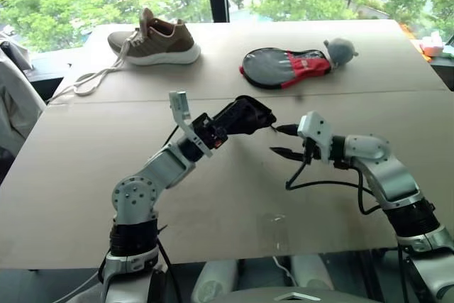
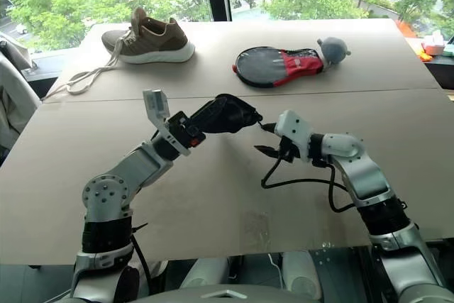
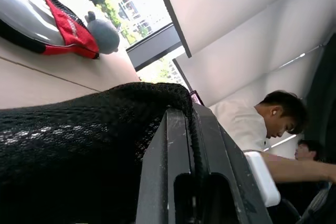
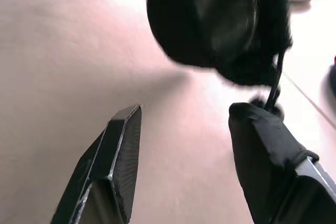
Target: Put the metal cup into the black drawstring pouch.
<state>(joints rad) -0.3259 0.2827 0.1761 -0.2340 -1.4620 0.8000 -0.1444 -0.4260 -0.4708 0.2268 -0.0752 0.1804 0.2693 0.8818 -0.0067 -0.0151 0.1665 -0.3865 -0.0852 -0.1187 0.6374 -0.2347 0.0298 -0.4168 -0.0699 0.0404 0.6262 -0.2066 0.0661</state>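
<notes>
Gripping the black drawstring pouch [image 1: 245, 116], the left hand [image 1: 225, 130] has its fingers pressed together on the fabric, holding it raised above the middle of the table [image 1: 85, 175]. The pouch's mouth faces the right hand [image 1: 284, 141], whose two fingers stand apart and empty just beside it, the cord hanging near one fingertip. Something round and dull sits inside the pouch in the right wrist view, possibly the metal cup [image 4: 223, 11]. Toward the table's far edge lie a brown shoe [image 1: 154, 39] and a grey-and-red paddle case [image 1: 284, 67].
</notes>
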